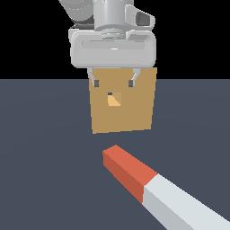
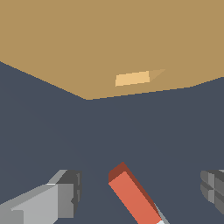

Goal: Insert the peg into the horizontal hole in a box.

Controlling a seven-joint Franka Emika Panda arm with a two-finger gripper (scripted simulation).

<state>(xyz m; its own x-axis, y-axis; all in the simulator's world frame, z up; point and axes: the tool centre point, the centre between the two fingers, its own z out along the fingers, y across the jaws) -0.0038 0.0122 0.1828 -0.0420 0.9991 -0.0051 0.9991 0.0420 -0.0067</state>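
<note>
Dark slate-blue bench [image 1: 40, 148] fills the lower part of the exterior view, and flat black is seen behind it. Against that black, the arm's pale grey wrist and hand block are seen head-on, pointed straight down; the links above are cut off by the frame's upper edge.

The box [image 1: 121, 117] is stood upright on the bench directly behind the hand, its tan face turned toward the camera. Its upper edge is covered by the hand block. The hole [image 1: 114, 99] is seen as a small square opening a little above the face's middle, with a lighter orange inner wall; its depth cannot be made out. In the wrist view the box is cropped on three sides and the hole is foreshortened to a thin strip.

The peg [image 1: 134, 175] is laid on the bench in front of the box, well apart from it, with its red-orange end nearest the box. Its grey-white length is run off the exterior view's lower right corner, so its far end is not seen.

The pincer [image 1: 113, 82] is spread wide and nothing is held. Its two fingers are hung above the bench, and the peg's red end is seen between them in the wrist view, untouched. There, both fingers [image 2: 65, 194] are partly cropped.
</note>
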